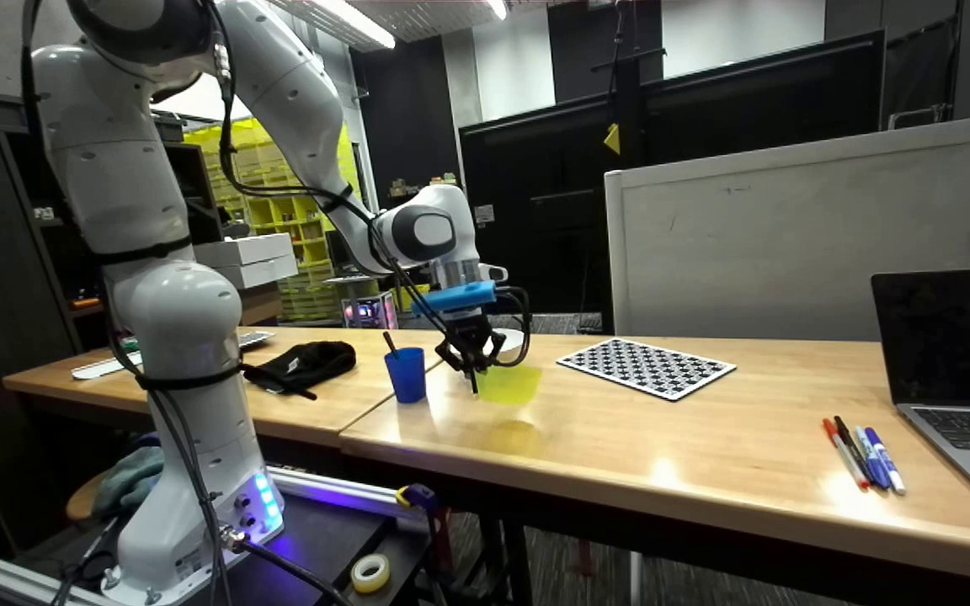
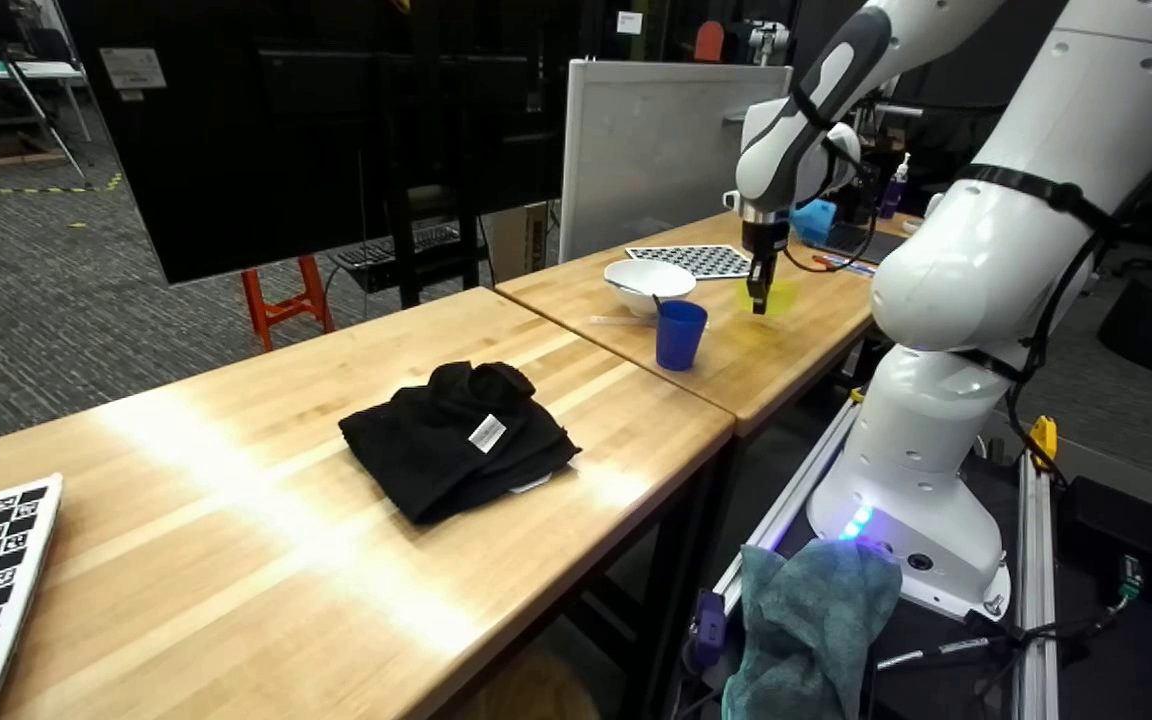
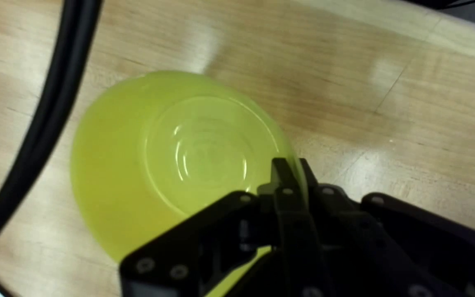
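Almost together, the fingers (image 3: 282, 178) are pinching a translucent yellow bowl (image 3: 204, 152) by its rim above the wooden surface (image 1: 729, 421).

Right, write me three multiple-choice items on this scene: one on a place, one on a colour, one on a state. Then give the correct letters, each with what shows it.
1. Where do the pens lie?
A) on the black cloth
B) beside the laptop
C) under the whiteboard

2. What colour is the cup?
A) red
B) white
C) blue

3. How is the tool?
A) shut on the rim of the yellow bowl
B) wide open
C) shut on the cup

Right letters:
1 B: an exterior view shows them lying next to it.
2 C: it looks blue in both exterior views.
3 A: the wrist view shows the rim pinched in it.
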`<control>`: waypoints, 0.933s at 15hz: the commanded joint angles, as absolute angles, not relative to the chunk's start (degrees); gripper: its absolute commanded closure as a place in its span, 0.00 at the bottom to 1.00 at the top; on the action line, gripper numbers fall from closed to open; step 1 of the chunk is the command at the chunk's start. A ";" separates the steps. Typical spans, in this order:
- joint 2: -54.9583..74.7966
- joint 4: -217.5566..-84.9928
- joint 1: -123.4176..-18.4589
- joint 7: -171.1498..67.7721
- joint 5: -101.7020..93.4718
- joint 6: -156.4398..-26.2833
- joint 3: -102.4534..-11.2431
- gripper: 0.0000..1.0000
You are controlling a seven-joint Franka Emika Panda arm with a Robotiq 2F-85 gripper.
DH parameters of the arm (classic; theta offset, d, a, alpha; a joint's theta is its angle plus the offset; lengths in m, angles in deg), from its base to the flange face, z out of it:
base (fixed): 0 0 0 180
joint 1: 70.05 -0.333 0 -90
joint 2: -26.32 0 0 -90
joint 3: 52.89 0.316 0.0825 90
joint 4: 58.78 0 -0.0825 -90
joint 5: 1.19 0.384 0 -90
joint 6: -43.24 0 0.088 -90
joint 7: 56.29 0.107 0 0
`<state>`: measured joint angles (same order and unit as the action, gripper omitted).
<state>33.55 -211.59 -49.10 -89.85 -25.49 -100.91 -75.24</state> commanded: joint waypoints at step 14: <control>70.27 -207.41 -64.96 -72.45 -21.70 -69.87 -54.40 0.99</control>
